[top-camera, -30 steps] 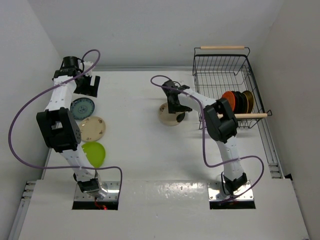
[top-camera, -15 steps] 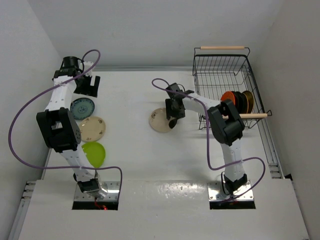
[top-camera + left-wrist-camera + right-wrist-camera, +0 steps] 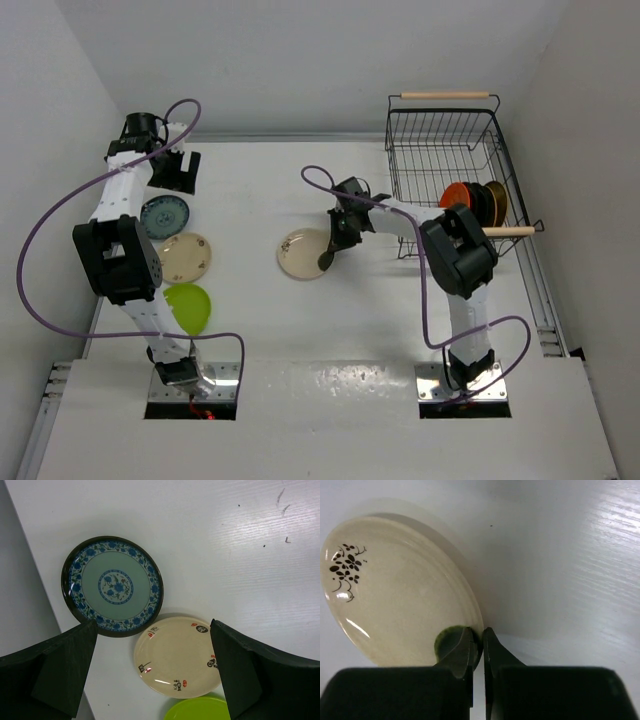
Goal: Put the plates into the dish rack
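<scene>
Top external view: at far left, the left fingers (image 3: 178, 172) hang spread wide and empty near a teal plate (image 3: 164, 215), a beige plate (image 3: 184, 257) and a lime green plate (image 3: 187, 307) lying in a row on the white bench (image 3: 260, 330). At centre, the right fingers (image 3: 333, 245) are clenched on the right rim of a cream plate (image 3: 300, 255) on the bench. At far right, the dish rack (image 3: 440, 130) holds an orange plate (image 3: 458, 195) and darker plates (image 3: 485, 200) standing on edge.

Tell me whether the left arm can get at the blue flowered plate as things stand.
Probably yes. The left gripper hangs open right by the blue flowered plate, which lies flat with nothing on it. The beige plate sits close beside its rim, which may crowd a grip there.
</scene>
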`<state>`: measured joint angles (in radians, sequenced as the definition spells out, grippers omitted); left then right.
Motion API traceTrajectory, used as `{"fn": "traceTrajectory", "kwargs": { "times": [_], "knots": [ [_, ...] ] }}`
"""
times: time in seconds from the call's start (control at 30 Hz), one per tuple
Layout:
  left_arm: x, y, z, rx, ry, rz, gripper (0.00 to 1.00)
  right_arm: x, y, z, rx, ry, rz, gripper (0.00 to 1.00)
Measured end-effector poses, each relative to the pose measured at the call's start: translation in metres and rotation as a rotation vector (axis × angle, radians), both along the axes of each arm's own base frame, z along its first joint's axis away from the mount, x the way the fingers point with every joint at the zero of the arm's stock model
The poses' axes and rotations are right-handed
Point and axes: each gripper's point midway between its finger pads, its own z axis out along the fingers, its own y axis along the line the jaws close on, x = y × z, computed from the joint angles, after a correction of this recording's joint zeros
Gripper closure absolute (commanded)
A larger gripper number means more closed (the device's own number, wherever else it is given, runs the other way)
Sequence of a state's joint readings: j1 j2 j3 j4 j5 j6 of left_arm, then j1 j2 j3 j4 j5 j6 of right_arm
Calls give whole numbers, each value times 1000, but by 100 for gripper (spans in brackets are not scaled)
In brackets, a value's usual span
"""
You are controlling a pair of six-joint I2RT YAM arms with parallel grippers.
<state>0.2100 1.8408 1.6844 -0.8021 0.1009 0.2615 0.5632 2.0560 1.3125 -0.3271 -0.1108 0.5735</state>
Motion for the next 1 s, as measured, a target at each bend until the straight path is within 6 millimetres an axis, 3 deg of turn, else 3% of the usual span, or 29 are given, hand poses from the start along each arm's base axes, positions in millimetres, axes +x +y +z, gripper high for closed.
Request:
{"fn": "traceTrajectory", "kwargs": {
  "times": [0.2,0.33,0.43,0.6,0.7,0.8,0.9,1.0],
  "knots": [
    [0,0,0,0,0,0,0,-3,3,6,35,11,-4,100],
    [0,0,0,1,0,1,0,3,3,42,55,-63,3,100],
    [0,1,0,4,1,2,0,16,1,94,65,-203,3,100],
    [-1,5,0,32,5,-4,0,55,-13,220,94,-535,-23,100],
    [-4,11,-1,68,21,-4,0,77,-50,288,37,-723,-89,100],
    [-12,17,-7,90,57,-2,0,92,-117,333,-139,-866,-209,100],
    [-29,26,-23,86,115,15,0,98,-183,354,-351,-926,-317,100],
    [-51,43,-39,69,176,61,0,98,-243,356,-575,-915,-387,100]
  ]
}}
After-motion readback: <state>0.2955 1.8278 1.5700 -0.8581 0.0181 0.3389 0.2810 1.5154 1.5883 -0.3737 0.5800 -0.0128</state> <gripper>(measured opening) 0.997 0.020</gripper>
